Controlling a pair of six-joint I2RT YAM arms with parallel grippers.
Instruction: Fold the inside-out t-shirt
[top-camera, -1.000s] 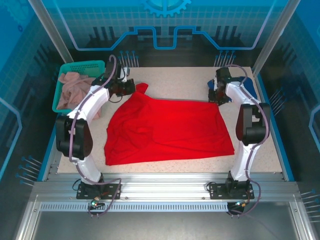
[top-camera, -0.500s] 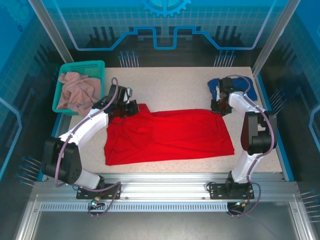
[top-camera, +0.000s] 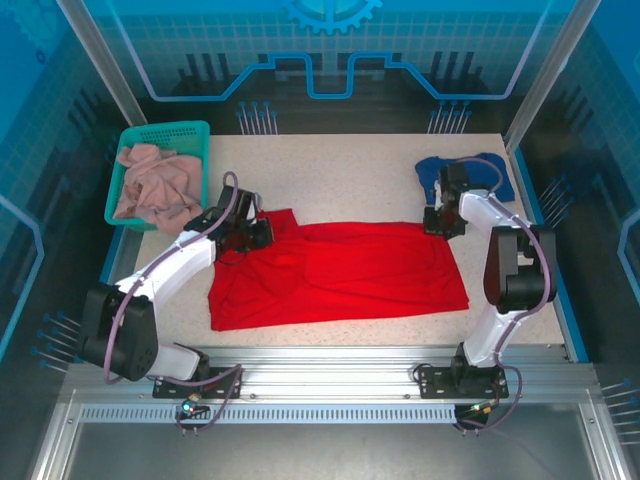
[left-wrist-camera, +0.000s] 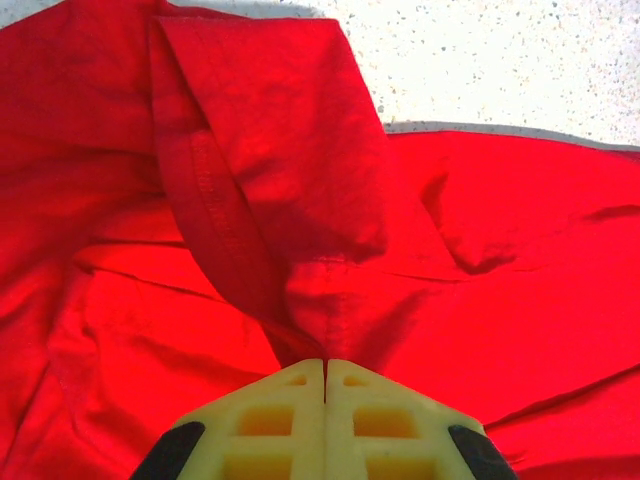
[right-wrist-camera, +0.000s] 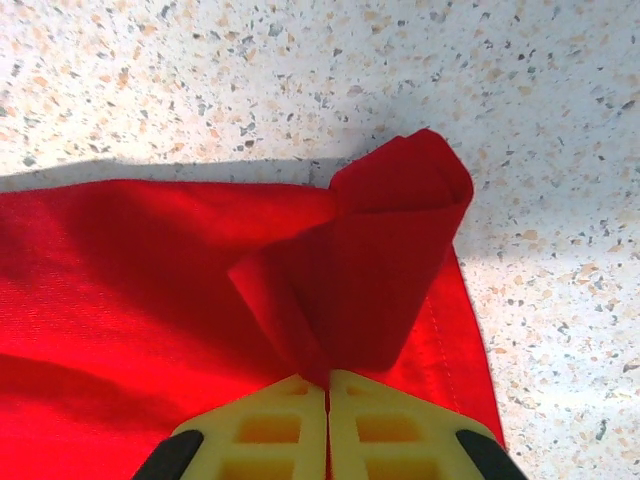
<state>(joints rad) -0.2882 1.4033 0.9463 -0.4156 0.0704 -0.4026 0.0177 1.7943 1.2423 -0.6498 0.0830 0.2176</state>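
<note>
The inside-out t-shirt (top-camera: 340, 272) is a bright red cloth lying spread across the middle of the table, wider than it is deep. My left gripper (top-camera: 262, 233) is at its far left corner, shut on a bunched fold of the red cloth (left-wrist-camera: 300, 300); in the left wrist view the yellow jaws of the left gripper (left-wrist-camera: 325, 366) meet with cloth pinched at their tips. At the far right corner, my right gripper (top-camera: 437, 222) is shut on a rolled-over flap of the shirt (right-wrist-camera: 390, 260). The tips of the right gripper (right-wrist-camera: 328, 380) hold that flap just above the speckled table (right-wrist-camera: 300, 80).
A green basket (top-camera: 165, 129) with a pale pinkish garment (top-camera: 150, 185) stands at the back left. A dark blue t-shirt (top-camera: 495, 172) lies at the back right, just behind my right arm. Bare speckled table (top-camera: 340, 165) runs behind the red shirt.
Both grippers have come toward the near side with the shirt's far corners. The left one moved down from beside the basket, and the raised left part of the shirt now lies flatter.
</note>
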